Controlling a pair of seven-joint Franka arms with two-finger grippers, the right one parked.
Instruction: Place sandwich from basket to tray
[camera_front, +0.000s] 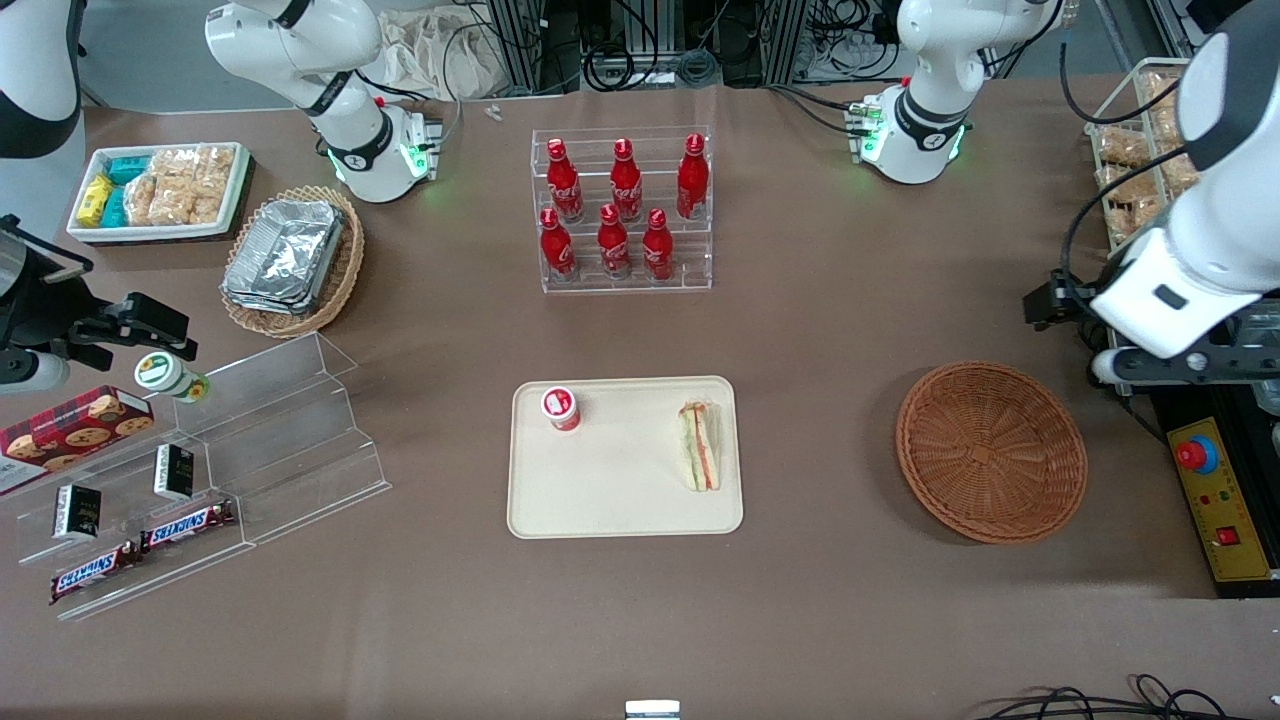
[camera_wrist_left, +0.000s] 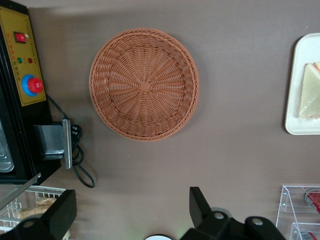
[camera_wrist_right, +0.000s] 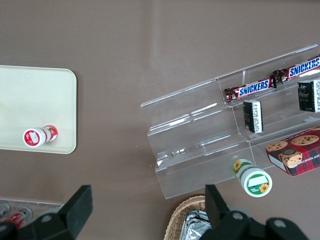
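My gripper (camera_wrist_left: 130, 220) hangs spread and empty, raised above the table near the basket (camera_front: 990, 450), toward my own end. The basket holds nothing. The sandwich (camera_front: 699, 445) lies flat on the tray (camera_front: 620, 500), beside a small red-capped cup (camera_front: 561, 408), so the job looks finished.
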